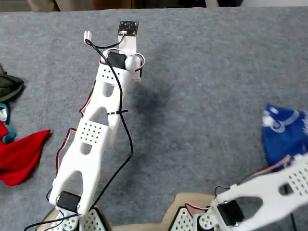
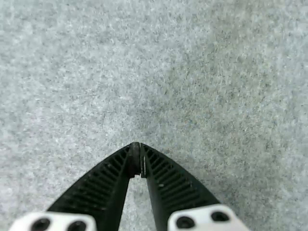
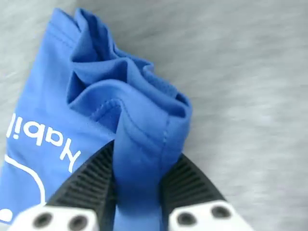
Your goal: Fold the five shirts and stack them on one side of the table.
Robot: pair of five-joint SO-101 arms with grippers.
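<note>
The right gripper (image 3: 137,156) is pinching a bunched fold of the crumpled blue cotton shirt with white print (image 3: 110,106) between its ribbed black fingers (image 3: 89,180). The rest of the cloth is lying beyond the tips, its long axis running on from them. The left gripper (image 2: 136,159) is hovering over the grey felt table (image 2: 202,72), tips pressed together on nothing, so the right arm is clearly the nearer one.

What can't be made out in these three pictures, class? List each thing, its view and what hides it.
1. Blue shirt: high view, cut by the right edge, lower part under the right arm; full shape unknown.
2. Red shirt and dark cloth: high view, cut by the left edge; shirts there can't be counted.
3. White print: right wrist view, cut by the edge.
</note>
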